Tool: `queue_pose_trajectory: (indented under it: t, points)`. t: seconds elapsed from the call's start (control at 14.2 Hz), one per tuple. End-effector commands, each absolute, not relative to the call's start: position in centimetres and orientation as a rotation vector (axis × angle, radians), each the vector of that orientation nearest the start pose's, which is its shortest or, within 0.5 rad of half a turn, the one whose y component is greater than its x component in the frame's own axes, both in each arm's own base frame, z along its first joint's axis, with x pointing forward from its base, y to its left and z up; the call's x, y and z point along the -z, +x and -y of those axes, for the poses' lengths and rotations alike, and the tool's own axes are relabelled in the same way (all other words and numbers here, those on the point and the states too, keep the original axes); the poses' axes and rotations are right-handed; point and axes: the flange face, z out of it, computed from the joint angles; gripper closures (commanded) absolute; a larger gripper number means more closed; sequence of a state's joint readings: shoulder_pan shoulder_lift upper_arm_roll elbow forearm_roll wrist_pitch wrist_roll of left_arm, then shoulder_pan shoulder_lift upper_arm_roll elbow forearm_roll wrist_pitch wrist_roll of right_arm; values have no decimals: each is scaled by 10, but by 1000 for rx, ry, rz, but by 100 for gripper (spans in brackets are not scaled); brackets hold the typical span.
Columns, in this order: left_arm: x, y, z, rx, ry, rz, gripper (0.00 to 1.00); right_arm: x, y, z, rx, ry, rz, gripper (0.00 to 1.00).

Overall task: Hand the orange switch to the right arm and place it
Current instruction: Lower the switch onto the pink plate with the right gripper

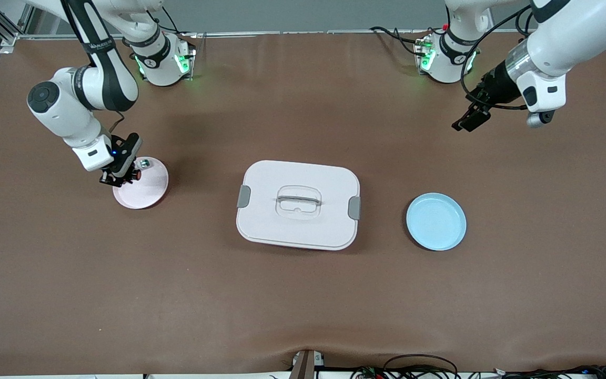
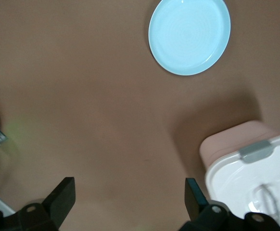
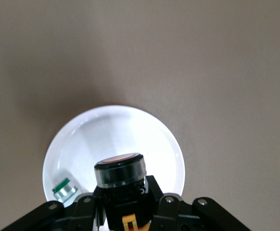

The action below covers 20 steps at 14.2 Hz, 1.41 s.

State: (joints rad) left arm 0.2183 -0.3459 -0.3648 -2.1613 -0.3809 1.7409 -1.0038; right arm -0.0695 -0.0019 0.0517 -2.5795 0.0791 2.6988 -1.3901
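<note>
R end effector [image 1: 120,178] sits low over the pink plate [image 1: 148,190] at the right arm's end of the bench [image 1: 303,295], fingers clamped on the orange switch [image 3: 121,179] (black body w/ round orange end showing in the right wrist view, orange block down btwn the fingers). Small green-and-clear part [image 3: 66,189] lies on the same plate near its rim, just beside the switch. L end effector [image 1: 472,119] hangs up in the air over bare bench near the left arm's base, fingers spread wide, holding nothing. Pink lidded box [image 1: 298,205] w/ grey clips sits mid-bench; blue plate [image 1: 436,221] beside it toward the left arm's end.
</note>
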Motion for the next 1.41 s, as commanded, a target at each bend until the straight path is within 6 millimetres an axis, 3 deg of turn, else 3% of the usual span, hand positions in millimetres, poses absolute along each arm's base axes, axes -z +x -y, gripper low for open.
queue_pose_trajectory:
  t: [0.0, 0.07, 0.28, 0.56, 0.78, 0.99, 1.2, 1.34]
  points:
    - [-540, 425, 87, -325, -2965, 1294, 0, -240, 452, 31, 156, -2509, 1952, 100]
    - [-551, 428, 66, -323, -2988, 1271, 0, -227, 450, 40, 154, -2526, 1929, 100]
    - [-566, 435, 45, -299, -3098, 1066, 0, -202, 447, 41, 135, -2530, 1882, 100]
    - [-585, 453, 38, -183, -3174, 662, 0, -192, 447, 24, 157, -2536, 1842, 100]
    - [-596, 471, 32, -132, -3232, 339, 0, -172, 445, 16, 129, -2520, 1830, 100]
    - [-613, 476, 31, -57, -3180, 241, 0, -167, 446, 10, 136, -2515, 1846, 100]
    - [-640, 494, 32, 42, -3175, 55, 0, -162, 450, 8, 130, -2507, 1849, 100]
    - [-651, 506, 26, 82, -3182, 25, 0, -165, 458, -2, 148, -2489, 1883, 100]
